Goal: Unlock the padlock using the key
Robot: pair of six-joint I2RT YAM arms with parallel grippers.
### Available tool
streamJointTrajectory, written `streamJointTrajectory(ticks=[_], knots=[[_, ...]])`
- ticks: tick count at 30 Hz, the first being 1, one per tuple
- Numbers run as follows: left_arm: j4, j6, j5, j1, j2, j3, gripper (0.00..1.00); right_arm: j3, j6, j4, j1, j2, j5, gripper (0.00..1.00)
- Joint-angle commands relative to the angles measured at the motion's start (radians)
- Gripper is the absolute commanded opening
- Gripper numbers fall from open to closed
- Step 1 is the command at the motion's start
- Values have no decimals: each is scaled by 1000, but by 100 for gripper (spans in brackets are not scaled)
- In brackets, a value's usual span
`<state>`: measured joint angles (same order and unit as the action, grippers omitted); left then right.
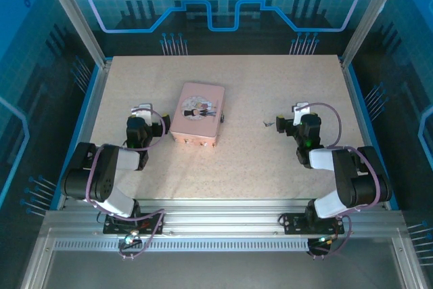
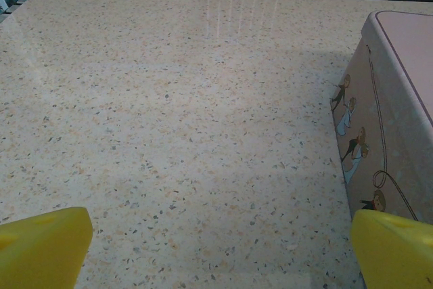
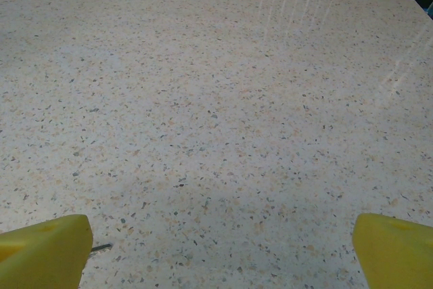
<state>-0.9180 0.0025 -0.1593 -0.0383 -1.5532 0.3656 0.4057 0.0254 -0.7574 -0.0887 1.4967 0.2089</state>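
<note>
A closed pink box point(image 1: 197, 121) with a cartoon figure on its lid sat on a speckled table point(image 1: 257, 167). The tiny padlock point(image 1: 222, 118) sat at its right edge. The key point(image 1: 268, 124) lay just beside the right gripper point(image 1: 302, 107). That and the left gripper point(image 1: 142, 108) gaped wide, empty.

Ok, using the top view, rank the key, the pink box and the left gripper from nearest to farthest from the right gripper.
1. key: on the table just left of the right gripper.
2. pink box: mid-table, further left.
3. left gripper: beyond the box, on the far left.
</note>
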Motion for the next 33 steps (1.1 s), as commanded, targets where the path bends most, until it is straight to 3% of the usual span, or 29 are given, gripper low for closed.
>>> streamJointTrajectory(ticks=[1, 7, 10, 14, 18, 21, 24, 26, 27, 29, 31, 33], knots=[[0, 11, 27, 6, 5, 18, 99, 8, 2, -30, 1, 6, 15, 100], [13, -2, 48, 24, 7, 23, 99, 9, 4, -30, 3, 5, 14, 100], [28, -18, 6, 24, 38, 18, 99, 33, 12, 37, 3, -23, 31, 100], [232, -23, -23, 23, 146, 77, 99, 135, -1, 267, 4, -100, 2, 100], [392, -44, -54, 23, 245, 146, 99, 162, 12, 352, -5, -182, -11, 100], [526, -92, -70, 23, 325, 205, 99, 200, 74, 407, -5, -243, -93, 100], [686, -193, -30, 25, 393, 265, 99, 273, 135, 478, -10, -279, -185, 100], [821, -352, -26, 25, 430, 304, 99, 339, 211, 573, -6, -284, -242, 100], [907, -468, -68, 26, 445, 325, 99, 385, 299, 648, 1, -279, -250, 100], [935, -551, 10, 50, 460, 327, 99, 467, 486, 793, 28, -237, -219, 100], [941, -589, 106, 54, 479, 311, 99, 537, 533, 777, 90, -159, -461, 100], [952, -647, 173, 47, 505, 283, 99, 564, 565, 741, 101, -100, -562, 100]])
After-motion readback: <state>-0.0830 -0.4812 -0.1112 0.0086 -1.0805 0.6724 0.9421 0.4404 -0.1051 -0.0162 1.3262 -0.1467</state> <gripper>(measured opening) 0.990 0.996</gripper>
